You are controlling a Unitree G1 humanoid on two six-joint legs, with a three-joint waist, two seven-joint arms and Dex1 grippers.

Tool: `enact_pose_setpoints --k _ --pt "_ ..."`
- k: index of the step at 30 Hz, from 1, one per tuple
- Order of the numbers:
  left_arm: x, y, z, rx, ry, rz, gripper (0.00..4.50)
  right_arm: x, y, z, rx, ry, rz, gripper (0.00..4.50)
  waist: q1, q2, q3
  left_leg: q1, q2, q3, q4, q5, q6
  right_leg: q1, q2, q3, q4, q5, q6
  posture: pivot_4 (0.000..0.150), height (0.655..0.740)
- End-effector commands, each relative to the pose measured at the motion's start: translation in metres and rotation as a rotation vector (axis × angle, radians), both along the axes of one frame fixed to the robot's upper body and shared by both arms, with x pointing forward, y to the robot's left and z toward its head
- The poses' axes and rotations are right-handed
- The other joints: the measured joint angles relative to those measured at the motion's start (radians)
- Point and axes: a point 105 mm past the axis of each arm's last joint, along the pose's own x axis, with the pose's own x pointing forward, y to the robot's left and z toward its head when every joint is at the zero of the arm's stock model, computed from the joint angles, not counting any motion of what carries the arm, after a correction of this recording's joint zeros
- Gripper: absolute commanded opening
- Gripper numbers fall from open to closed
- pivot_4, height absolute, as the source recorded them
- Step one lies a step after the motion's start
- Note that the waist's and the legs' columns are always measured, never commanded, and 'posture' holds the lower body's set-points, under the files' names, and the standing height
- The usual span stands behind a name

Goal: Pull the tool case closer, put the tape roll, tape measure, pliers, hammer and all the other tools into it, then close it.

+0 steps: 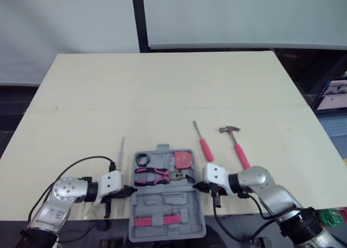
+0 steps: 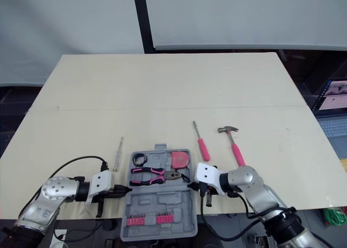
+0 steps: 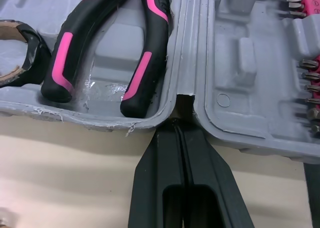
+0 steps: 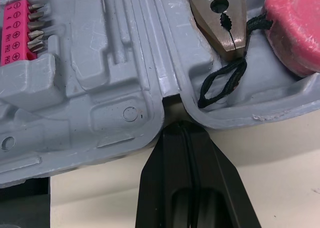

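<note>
The jaws of the left gripper [image 3: 178, 124] were pressed together with nothing between them, their tip against the hinge notch on the left side of the open tool case [image 1: 168, 210]. The right gripper [image 4: 182, 126] matched it, jaws closed and empty at the notch on the case's right side. The case lay at the worktop's [image 1: 162, 85] near edge, its near half with the pink bit row [image 1: 157, 221] overhanging. Its far half held the tape roll [image 1: 142, 159], pliers [image 1: 157, 175] and tape measure [image 1: 183, 159]. A screwdriver [image 1: 203, 143] and hammer [image 1: 237, 145] lay just right of it, a thin tool [image 1: 120, 150] just left.
</note>
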Motion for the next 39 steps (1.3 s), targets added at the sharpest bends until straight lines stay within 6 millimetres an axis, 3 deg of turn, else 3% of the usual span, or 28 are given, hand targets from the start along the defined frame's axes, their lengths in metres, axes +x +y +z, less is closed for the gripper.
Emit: enact_pose_setpoints --k 1,12,19,39 --pt "0.010 -0.016 0.003 -0.026 -0.032 -0.009 0.03 0.003 0.011 0.013 0.054 -0.032 0.021 0.00 0.000 0.000 0.000 0.000 0.000 0.000 0.000 0.000 0.000 0.000 0.000 0.000 0.000 0.000 0.000 0.150 0.7400" --pt "0.048 -0.022 0.016 -0.005 -0.094 0.016 0.03 0.043 0.011 0.026 0.034 -0.093 -0.018 0.00 -0.004 0.000 0.000 -0.001 0.000 0.000 0.000 0.001 0.000 -0.002 0.001 0.000 0.000 0.000 0.000 0.150 0.7400" --pt "0.063 -0.021 0.021 0.009 -0.118 0.026 0.03 0.054 0.013 0.030 0.035 -0.101 -0.025 0.00 -0.004 -0.001 0.000 -0.001 0.000 0.000 0.000 0.001 0.000 -0.002 0.001 0.000 0.000 0.000 0.000 0.150 0.7400" --pt "0.064 -0.017 0.019 0.034 -0.116 0.047 0.03 0.058 0.023 0.028 0.056 -0.095 -0.023 0.00 -0.011 -0.001 0.000 -0.001 0.001 0.000 0.000 0.001 0.000 -0.002 0.001 0.000 0.001 0.000 0.000 0.150 0.7400"
